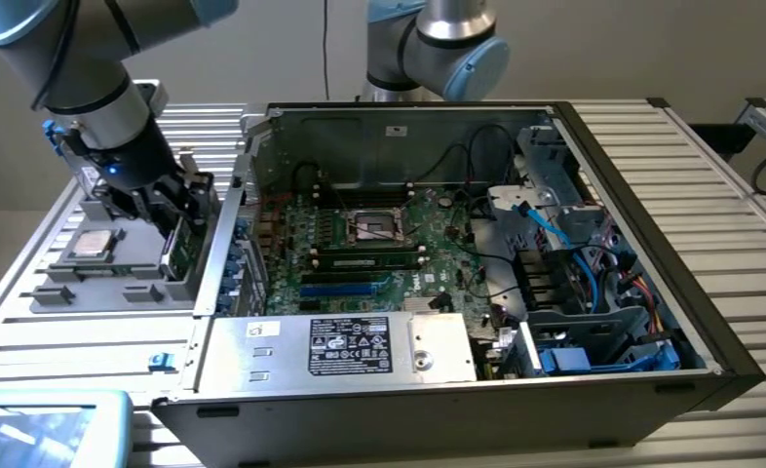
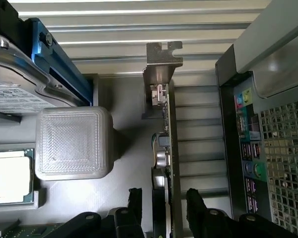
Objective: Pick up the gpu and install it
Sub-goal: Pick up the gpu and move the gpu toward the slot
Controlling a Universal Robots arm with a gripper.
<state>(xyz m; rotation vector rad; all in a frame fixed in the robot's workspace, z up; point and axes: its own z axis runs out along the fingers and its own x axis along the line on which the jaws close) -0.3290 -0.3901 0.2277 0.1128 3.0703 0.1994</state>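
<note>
the gpu (image 2: 166, 144) is cut off by the wrist picture's edge.

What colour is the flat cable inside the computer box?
Blue. The flat cable shows best in the exterior view.

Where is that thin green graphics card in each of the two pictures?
Exterior view: the gpu stands on edge in the grey tray at the exterior view's left, just outside the computer case, under the hand.
Wrist view: the gpu is seen edge-on, running between the hand's open fingers.
Shared landmark: the square processor chip lying in the same tray.
</note>
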